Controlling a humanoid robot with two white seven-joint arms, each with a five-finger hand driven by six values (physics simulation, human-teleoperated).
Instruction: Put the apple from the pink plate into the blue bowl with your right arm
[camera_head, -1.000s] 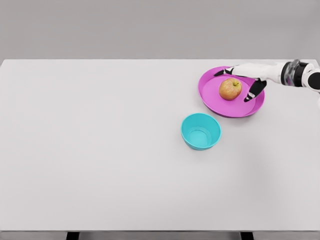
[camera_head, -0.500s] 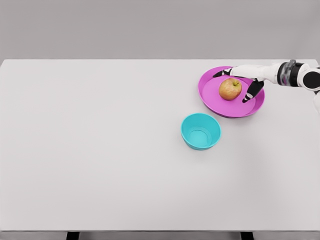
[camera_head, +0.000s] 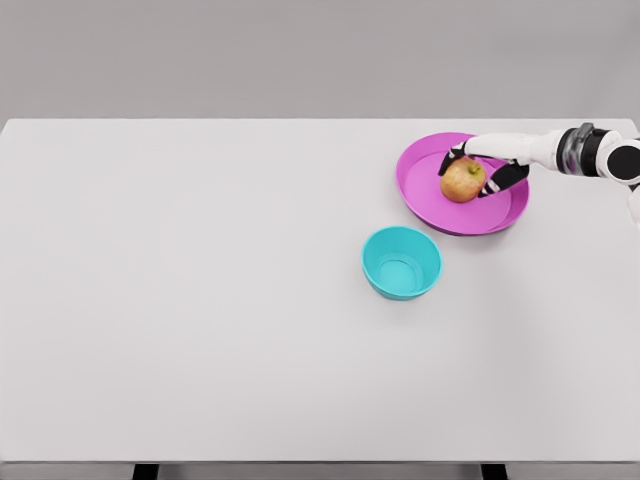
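Right robot hand (camera_head: 480, 166) curled around apple (camera_head: 461, 181) on pink plate (camera_head: 430, 205); blue bowl (camera_head: 401, 262) nearby

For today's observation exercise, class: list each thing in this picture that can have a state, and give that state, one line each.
apple: on the pink plate, fingers closed around it
pink plate: on the table, holds the apple
blue bowl: upright, empty
right hand: shut on the apple, not lifted yet
left hand: not in view
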